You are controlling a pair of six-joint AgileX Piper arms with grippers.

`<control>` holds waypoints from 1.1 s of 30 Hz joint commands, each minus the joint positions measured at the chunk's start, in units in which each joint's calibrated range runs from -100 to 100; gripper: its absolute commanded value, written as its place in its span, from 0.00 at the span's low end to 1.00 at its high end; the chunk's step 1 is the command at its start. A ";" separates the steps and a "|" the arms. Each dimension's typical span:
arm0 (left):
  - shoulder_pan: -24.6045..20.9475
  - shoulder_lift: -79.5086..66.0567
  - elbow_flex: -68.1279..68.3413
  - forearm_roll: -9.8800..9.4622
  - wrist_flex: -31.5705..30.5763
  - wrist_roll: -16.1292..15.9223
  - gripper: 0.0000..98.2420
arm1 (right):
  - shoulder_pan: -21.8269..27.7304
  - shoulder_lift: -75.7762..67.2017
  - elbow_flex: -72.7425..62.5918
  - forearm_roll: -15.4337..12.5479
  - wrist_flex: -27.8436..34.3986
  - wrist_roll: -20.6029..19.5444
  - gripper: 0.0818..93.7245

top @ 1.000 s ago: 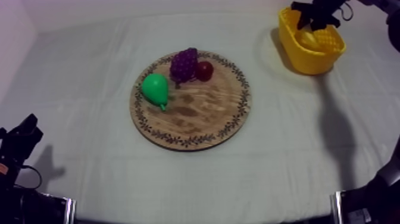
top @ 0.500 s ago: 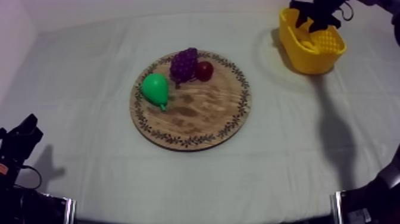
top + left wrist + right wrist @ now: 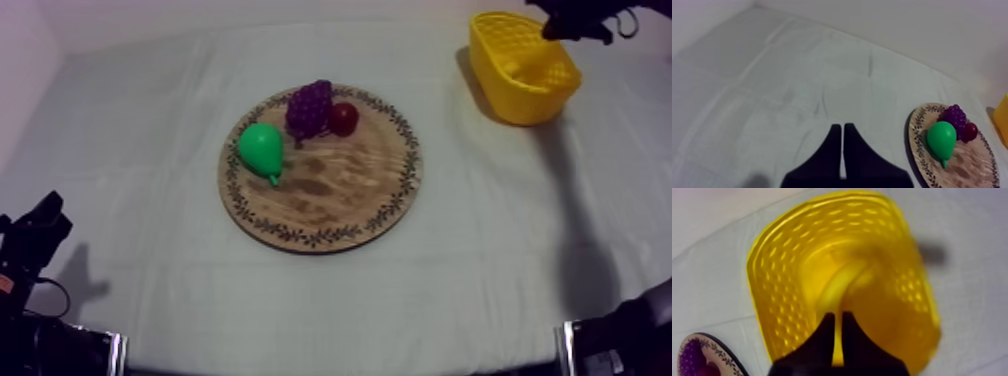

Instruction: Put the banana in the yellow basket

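The banana (image 3: pixel 839 285) lies curved inside the yellow basket (image 3: pixel 779 273), which stands at the table's far right (image 3: pixel 523 70). My right gripper (image 3: pixel 835 319) hangs above the basket with its fingers together and nothing between them; in the top view it (image 3: pixel 570 25) is over the basket's far right rim. The round wooden board (image 3: pixel 330 200) in the middle of the table carries a green pear (image 3: pixel 262 148), purple grapes (image 3: pixel 310 106) and a small red fruit (image 3: pixel 344 118). My left gripper (image 3: pixel 843 131) is shut on nothing, held above the table at the near left (image 3: pixel 38 232).
A back wall rises close behind the basket. Open cloth lies between the board and the basket and all along the table's front. From the left wrist the board (image 3: pixel 972 172) with the pear (image 3: pixel 942 140) lies off to the side.
My right gripper has risen out of the basket and drawn back to the right, without the banana, which stays inside. The left arm has not moved.
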 commanded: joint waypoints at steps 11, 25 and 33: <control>-0.03 -0.03 0.03 -0.03 0.02 -0.03 0.00 | 1.27 -33.32 40.26 3.12 -21.02 3.58 0.00; -0.03 -0.03 0.03 -0.03 0.02 -0.03 0.00 | -2.39 -68.08 73.76 7.04 -21.45 2.17 0.00; -0.03 -0.03 0.03 -0.03 0.02 -0.03 0.00 | -3.20 -87.80 85.12 6.40 -17.55 3.64 0.00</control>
